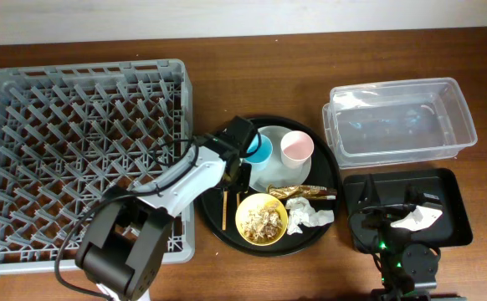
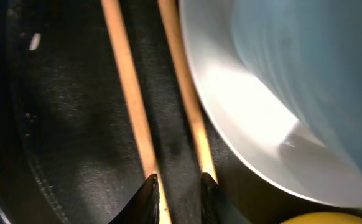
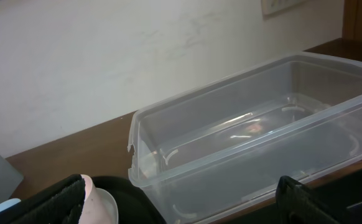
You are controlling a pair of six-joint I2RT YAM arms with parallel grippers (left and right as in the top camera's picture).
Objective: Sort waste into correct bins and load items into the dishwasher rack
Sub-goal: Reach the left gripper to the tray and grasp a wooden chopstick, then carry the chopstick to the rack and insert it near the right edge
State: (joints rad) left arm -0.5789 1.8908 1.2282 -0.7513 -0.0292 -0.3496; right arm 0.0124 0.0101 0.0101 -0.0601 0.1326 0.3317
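Wooden chopsticks [image 2: 131,93] lie side by side between the narrowed tips of the left claw [image 2: 178,185], long axis pointing straight ahead; whether it pinches them, I cannot tell.

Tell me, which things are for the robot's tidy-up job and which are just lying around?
For the job: dishwasher rack, blue cup, pink cup, chopsticks, plate, yellow bowl, food scraps, tissue, wrapper, clear tub, small black tray.

Just lying about: round black tray, table.
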